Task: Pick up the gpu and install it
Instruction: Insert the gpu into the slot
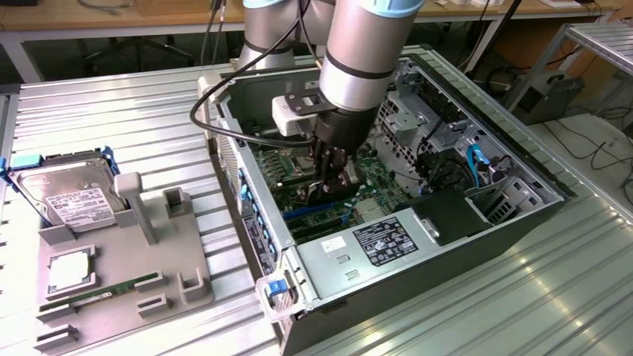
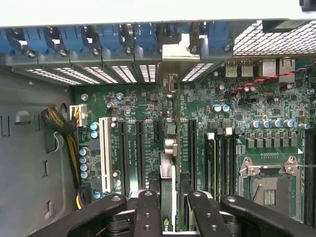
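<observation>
Gripper [image 2: 170,210] clamping gpu [image 2: 168,170], holding it edge-down above motherboard [image 2: 232,98], bracket [image 2: 175,52] toward computer case [image 1: 416,297] rear edge, for slot seating

A silver-grey robot arm [image 1: 361,52] reaches down into a black open computer case [image 1: 435,297] that lies on its side on the ribbed metal bench [image 1: 138,104]. Its dark hand [image 1: 331,181] grips a thin dark gpu card [image 1: 325,198], upright above the green motherboard [image 1: 287,159]. At the exterior view's left, a grey plastic holder [image 1: 118,252] carries a silver hard drive with a white label [image 1: 70,199] and a narrow green memory stick [image 1: 104,289].
</observation>
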`<action>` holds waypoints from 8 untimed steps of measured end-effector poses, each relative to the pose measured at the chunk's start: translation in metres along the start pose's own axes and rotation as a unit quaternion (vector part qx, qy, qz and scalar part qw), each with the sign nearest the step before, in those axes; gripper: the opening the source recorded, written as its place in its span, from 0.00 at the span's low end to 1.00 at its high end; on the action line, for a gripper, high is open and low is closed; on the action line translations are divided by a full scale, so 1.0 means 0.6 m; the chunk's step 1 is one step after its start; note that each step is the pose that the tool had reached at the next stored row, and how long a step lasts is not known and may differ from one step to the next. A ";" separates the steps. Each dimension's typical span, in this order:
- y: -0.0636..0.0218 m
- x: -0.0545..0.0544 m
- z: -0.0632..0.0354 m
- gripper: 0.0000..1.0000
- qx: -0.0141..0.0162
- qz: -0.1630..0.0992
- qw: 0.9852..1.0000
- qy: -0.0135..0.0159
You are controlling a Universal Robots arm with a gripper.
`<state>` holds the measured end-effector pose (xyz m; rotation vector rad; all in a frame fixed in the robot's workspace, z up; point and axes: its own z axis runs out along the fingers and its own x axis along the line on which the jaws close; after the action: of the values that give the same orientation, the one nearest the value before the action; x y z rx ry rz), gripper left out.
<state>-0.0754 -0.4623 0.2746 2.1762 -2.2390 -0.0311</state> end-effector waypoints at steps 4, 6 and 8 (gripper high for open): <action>0.002 -0.002 0.004 0.26 0.000 0.000 1.000 0.000; 0.003 -0.005 0.005 0.26 0.000 0.000 1.000 -0.001; 0.003 -0.006 0.006 0.26 0.000 0.000 1.000 -0.002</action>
<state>-0.0770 -0.4588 0.2710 2.1783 -2.2407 -0.0353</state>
